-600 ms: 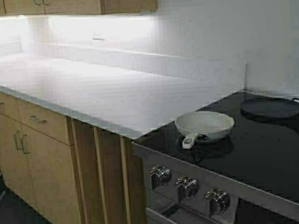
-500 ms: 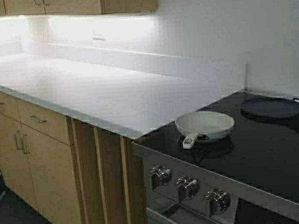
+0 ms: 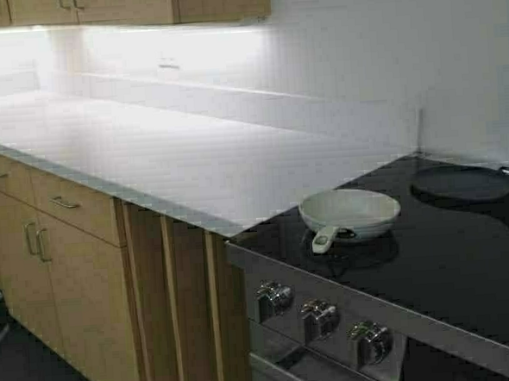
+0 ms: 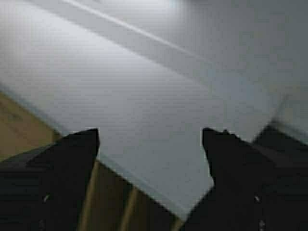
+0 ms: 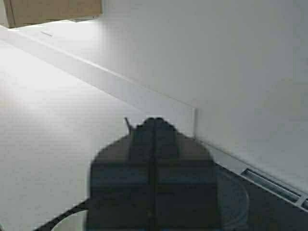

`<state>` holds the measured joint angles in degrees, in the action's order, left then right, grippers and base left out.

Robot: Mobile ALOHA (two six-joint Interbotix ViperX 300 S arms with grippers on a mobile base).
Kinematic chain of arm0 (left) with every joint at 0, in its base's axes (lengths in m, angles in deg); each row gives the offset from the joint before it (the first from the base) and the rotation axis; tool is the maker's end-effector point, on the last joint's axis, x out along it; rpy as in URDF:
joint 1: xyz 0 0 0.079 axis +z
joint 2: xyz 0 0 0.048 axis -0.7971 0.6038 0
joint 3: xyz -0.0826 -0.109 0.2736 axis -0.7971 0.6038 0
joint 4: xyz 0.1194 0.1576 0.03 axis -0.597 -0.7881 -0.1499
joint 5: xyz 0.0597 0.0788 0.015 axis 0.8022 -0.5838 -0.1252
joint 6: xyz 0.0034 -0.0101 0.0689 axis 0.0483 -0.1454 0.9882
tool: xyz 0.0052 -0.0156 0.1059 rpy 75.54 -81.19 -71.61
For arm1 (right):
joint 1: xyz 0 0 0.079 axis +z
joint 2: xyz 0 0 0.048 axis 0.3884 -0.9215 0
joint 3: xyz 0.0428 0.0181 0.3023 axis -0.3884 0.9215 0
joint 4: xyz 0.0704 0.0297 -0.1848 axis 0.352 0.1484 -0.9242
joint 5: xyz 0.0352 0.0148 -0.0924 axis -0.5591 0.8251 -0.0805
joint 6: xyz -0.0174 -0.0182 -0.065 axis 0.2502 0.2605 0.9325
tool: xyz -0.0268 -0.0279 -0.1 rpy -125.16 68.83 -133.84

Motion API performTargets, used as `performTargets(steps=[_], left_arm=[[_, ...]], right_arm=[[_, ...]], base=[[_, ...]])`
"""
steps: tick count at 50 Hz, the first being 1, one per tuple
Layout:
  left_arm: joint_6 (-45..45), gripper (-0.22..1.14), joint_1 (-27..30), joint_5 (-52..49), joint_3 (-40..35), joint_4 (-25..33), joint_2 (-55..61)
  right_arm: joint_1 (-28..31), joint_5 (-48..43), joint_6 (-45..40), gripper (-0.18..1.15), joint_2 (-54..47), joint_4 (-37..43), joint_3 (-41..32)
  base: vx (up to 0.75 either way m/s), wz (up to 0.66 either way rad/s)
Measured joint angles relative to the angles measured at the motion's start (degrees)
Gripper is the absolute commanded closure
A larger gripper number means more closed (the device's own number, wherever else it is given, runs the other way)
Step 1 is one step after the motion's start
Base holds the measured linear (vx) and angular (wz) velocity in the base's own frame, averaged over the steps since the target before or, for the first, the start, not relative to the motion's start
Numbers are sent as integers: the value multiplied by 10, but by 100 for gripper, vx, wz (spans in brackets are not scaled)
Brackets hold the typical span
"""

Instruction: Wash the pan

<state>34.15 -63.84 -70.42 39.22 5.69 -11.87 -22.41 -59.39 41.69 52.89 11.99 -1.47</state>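
Observation:
The pan [image 3: 351, 210], small, round and cream-white, sits on the black glass cooktop [image 3: 432, 266] near its left front corner. Its short handle [image 3: 324, 238] points toward the stove's front edge. Neither gripper shows in the high view. In the left wrist view my left gripper [image 4: 150, 137] stands open, with nothing between its dark fingers [image 4: 77, 149], and looks down on the white countertop [image 4: 144, 110] and its front edge. In the right wrist view my right gripper [image 5: 154, 120] is shut on nothing, held back in front of the stove, pointing level toward the wall.
A flat dark griddle pan [image 3: 461, 182] lies at the back of the cooktop. Three knobs [image 3: 318, 318] line the stove front. The long white countertop [image 3: 148, 145] runs to the left over wooden drawers and doors [image 3: 68, 254]. Upper cabinets [image 3: 139, 6] hang above.
The whole scene has slid a hair to the right in the high view, so the robot has moved slightly. The pan lies as before.

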Motion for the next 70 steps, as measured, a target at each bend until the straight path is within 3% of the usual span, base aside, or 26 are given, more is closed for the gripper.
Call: performTargets(steps=[17, 36, 54, 70], left_arm=[[-122, -6, -69, 134, 7, -10, 162], [-279, -6, -77, 317, -4, -104, 386], [-430, -6, -85, 513, -114, -216, 673], [-526, -6, -127, 587, -231, -228, 862]], right_arm=[[0, 0, 0, 91, 0, 0, 1], [0, 0, 0, 91, 1, 0, 2], [0, 4, 1, 91, 1, -1, 2], [0, 7, 1, 91, 0, 0, 3]], base=[[0, 0], [0, 0], [0, 0], [0, 0]])
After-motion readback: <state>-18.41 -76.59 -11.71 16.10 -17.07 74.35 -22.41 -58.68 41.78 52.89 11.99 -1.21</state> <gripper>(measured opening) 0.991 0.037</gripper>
